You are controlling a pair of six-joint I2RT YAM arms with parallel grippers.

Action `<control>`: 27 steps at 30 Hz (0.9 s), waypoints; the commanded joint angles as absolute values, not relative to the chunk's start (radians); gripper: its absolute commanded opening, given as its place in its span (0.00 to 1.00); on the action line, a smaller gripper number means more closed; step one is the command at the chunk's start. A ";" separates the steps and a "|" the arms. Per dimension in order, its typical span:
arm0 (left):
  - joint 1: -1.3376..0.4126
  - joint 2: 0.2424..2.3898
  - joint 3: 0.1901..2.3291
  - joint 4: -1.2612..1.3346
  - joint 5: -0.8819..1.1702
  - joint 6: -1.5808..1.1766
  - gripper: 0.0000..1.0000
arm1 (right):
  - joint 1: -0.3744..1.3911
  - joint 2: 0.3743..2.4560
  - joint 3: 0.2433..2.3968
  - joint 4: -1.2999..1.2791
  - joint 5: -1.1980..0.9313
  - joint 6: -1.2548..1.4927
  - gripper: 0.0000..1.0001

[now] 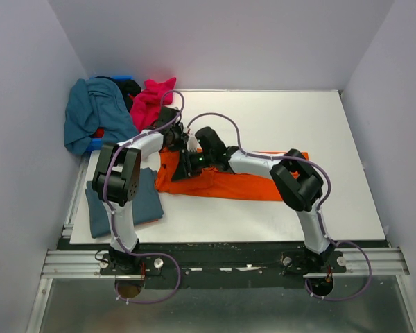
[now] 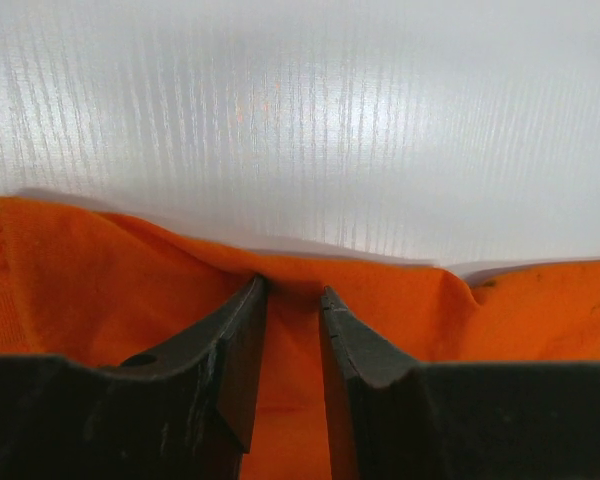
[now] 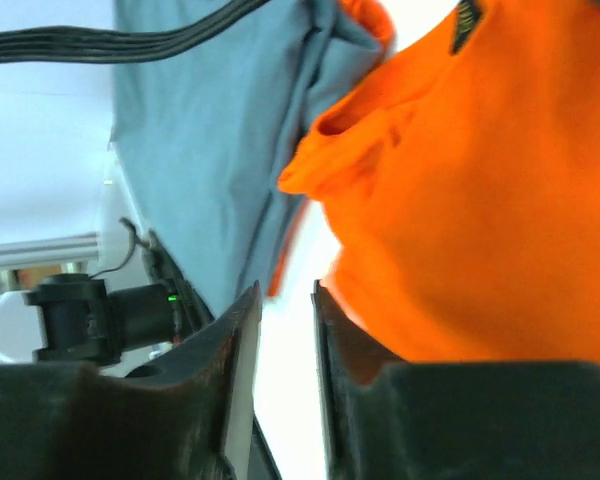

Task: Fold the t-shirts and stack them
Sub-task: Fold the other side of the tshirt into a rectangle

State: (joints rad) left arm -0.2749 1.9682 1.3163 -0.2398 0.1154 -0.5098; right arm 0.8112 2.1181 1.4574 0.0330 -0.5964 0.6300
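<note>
The bright orange t-shirt lies spread across the middle of the table. My left gripper is at its far left edge. In the left wrist view that gripper straddles a ridge of the orange t-shirt, and cloth fills the gap. My right gripper reaches over the shirt to its left end. Its jaws stand narrowly open with only bright table between them. The orange t-shirt bunches just right of the right finger. A slate blue-grey t-shirt lies folded at the left.
A teal t-shirt and a magenta-pink one are heaped over a blue bin at the back left corner. White walls close in the table on three sides. The two forearms nearly touch above the orange shirt's left end.
</note>
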 commanded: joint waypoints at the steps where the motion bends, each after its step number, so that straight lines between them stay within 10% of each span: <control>1: -0.267 1.987 1.338 -0.261 0.101 -0.492 0.40 | 0.833 2.149 1.444 0.167 -0.730 0.719 0.44; 18: -0.264 1.688 1.120 -0.143 0.071 -0.520 0.56 | 0.534 1.718 1.062 0.028 -0.468 0.580 0.47; 23: -0.255 1.574 0.980 -0.089 0.008 -0.578 0.53 | 0.473 1.573 0.988 -0.187 -0.136 0.514 0.01; 27: -0.252 1.499 0.879 -0.014 -0.073 -0.620 0.35 | 0.439 1.482 0.907 -0.274 0.102 0.543 0.01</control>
